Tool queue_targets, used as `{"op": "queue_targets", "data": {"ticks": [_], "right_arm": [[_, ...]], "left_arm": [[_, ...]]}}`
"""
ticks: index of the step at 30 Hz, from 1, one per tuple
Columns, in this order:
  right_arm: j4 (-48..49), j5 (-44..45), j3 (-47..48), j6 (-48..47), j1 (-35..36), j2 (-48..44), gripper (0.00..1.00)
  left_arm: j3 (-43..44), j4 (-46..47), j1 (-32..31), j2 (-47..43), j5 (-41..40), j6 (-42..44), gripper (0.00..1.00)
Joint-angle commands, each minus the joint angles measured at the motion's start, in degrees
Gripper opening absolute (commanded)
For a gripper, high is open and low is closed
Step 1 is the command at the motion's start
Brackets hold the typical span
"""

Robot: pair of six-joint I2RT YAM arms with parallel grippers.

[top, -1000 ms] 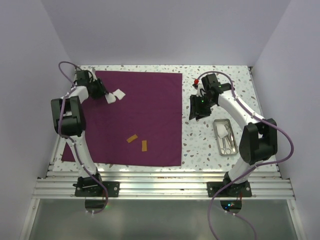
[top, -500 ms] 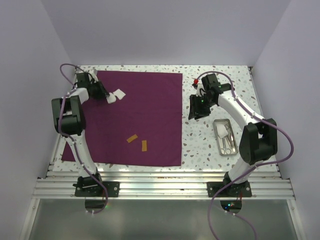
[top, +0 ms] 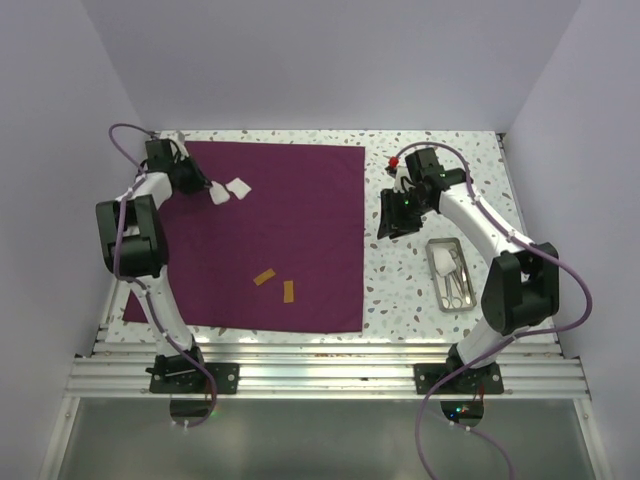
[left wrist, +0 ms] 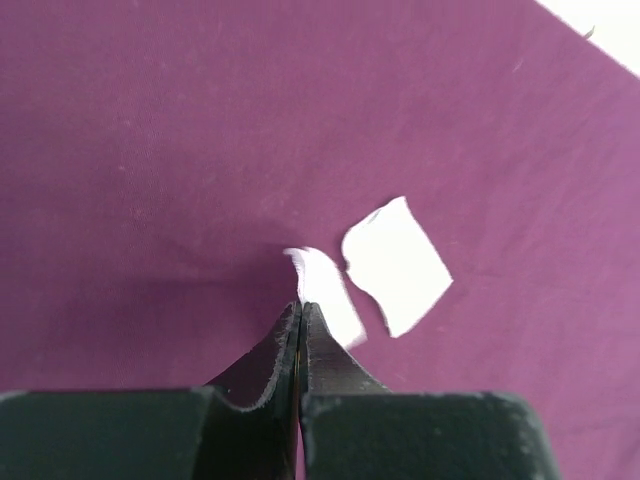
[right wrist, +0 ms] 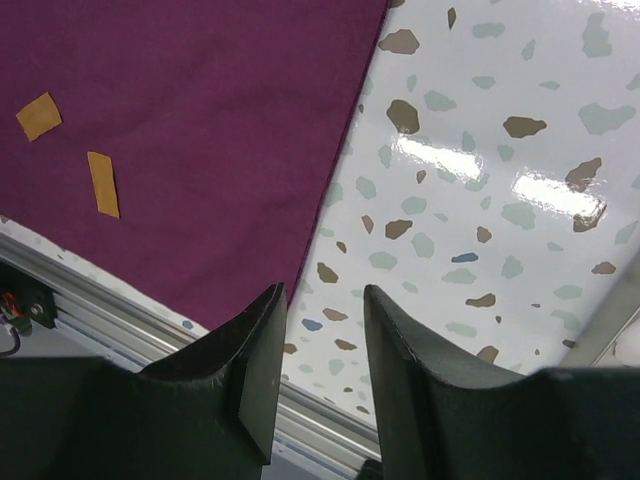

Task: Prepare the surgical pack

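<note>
The surgical pack is a plum-purple cloth (top: 290,235) lying flat as a large square sheet, also seen in the wrist views (left wrist: 150,150) (right wrist: 200,130). My left gripper (top: 208,187) (left wrist: 300,305) is low over its far left part, jaws pressed together on the edge of a small white piece (left wrist: 325,290) (top: 220,196). A second white piece (left wrist: 397,262) (top: 240,187) lies just beside it. My right gripper (top: 385,225) (right wrist: 320,300) hovers open over bare table beside the cloth's right edge, holding nothing.
Two small orange strips (top: 265,277) (top: 289,291) lie on the cloth's near part, also in the right wrist view (right wrist: 38,115) (right wrist: 102,183). A silver metal tray (top: 430,280) with instruments (top: 452,275) sits right of the cloth. Walls close in on three sides.
My left gripper has closed from partly open to shut at the white piece. The white pieces and the right arm have hardly moved.
</note>
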Motion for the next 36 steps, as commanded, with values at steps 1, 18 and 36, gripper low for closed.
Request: {"op": "queue_targets", "data": {"ticks": [1,18,36], "right_arm": [[1.55,-2.24,-0.96,-0.20,-0.17,-2.43,0.41],[2.08,-2.41,-1.31,-0.02,-0.17,-2.26,0.40],[1.64,-2.06,-1.05,-0.28,-0.08,-1.47,0.40]], "left_arm": [[1.78,-1.08,0.56,-5.15,0.05,-4.07,0.00],[-2.87,12.00,0.12,-3.05,13.94,-23.84,0.00],[-6.21,23.97,-0.76,2.67,14.12,-35.80,0.00]]}}
